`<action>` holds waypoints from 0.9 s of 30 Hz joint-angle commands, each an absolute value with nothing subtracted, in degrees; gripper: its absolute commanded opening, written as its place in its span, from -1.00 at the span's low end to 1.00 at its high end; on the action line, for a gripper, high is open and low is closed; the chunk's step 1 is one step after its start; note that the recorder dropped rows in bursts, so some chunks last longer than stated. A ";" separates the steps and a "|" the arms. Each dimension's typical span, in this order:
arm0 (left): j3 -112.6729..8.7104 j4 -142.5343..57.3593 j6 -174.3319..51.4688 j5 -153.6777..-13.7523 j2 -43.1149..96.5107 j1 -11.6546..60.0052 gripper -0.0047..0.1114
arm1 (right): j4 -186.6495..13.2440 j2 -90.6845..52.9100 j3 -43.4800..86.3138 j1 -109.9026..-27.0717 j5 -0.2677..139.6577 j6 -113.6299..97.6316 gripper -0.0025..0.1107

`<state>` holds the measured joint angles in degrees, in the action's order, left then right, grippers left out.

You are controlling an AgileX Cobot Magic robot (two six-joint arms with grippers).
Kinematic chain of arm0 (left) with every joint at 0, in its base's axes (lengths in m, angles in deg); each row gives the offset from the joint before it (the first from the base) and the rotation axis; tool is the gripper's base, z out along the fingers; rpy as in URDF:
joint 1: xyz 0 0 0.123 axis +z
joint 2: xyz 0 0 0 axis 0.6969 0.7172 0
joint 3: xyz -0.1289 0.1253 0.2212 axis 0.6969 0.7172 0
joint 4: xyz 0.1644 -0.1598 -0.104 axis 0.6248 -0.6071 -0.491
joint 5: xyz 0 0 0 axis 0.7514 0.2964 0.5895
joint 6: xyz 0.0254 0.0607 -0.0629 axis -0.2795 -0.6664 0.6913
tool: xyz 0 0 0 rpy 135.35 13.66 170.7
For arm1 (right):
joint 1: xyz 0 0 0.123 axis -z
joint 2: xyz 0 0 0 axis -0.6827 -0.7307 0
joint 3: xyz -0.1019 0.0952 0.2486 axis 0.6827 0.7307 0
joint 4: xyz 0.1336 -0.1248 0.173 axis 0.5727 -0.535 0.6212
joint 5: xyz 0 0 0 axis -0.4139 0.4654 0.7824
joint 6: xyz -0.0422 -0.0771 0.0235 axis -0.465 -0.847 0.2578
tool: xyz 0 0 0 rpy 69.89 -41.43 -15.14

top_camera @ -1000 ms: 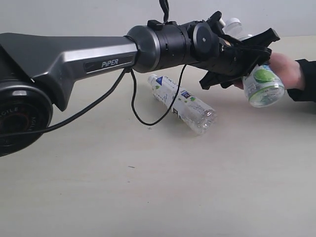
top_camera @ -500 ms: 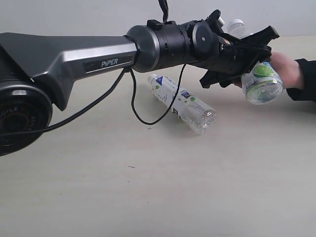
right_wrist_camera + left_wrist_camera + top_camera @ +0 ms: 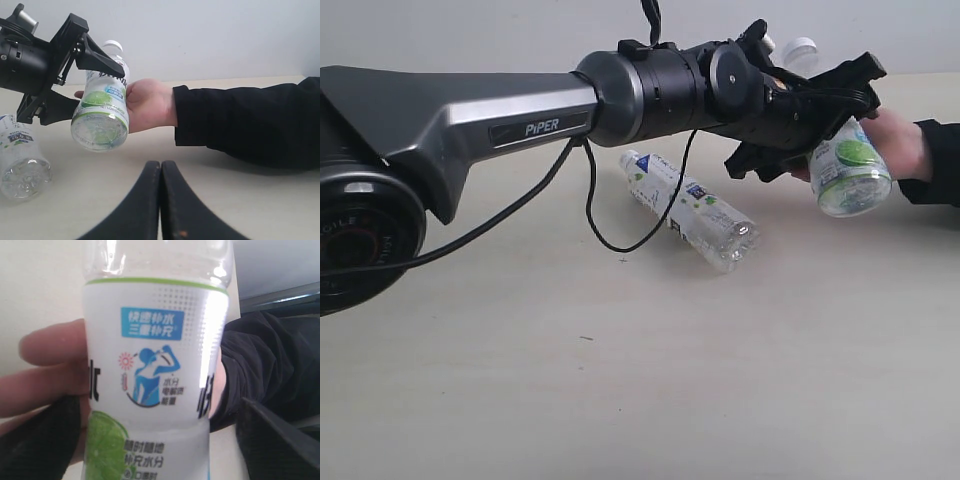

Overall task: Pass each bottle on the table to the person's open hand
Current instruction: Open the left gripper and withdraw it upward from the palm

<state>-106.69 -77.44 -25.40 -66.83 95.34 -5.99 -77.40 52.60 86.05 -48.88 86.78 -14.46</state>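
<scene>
A white-capped bottle (image 3: 848, 172) with a white-and-green label lies in the person's hand (image 3: 902, 140), its base toward the exterior camera. My left gripper (image 3: 820, 130) is open around it, one finger above and one below, with a gap showing beside the label (image 3: 155, 365) in the left wrist view. The right wrist view shows the same bottle (image 3: 102, 112) resting on the palm (image 3: 147, 105). A second such bottle (image 3: 690, 210) lies on its side on the table (image 3: 620, 380). My right gripper (image 3: 161, 170) is shut and empty, well above the table. No pink-red bottle is in view.
The person's black sleeve (image 3: 250, 120) stretches across the table from the right. A black cable (image 3: 595, 215) hangs from the left arm, close to the lying bottle. A pale wall rises behind the table.
The bottle has shifted and tilted slightly in the person's hand. The left arm has barely moved.
</scene>
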 commanded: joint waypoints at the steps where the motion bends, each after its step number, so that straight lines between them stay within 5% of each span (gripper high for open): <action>1: -107.18 -77.25 -26.90 -65.94 95.33 -5.78 0.49 | -77.23 52.91 86.31 -48.44 86.33 -14.62 -0.96; 27: -107.18 -76.99 -39.45 -61.97 93.78 -5.78 0.47 | -77.23 52.91 86.31 -48.44 86.33 -14.62 -0.96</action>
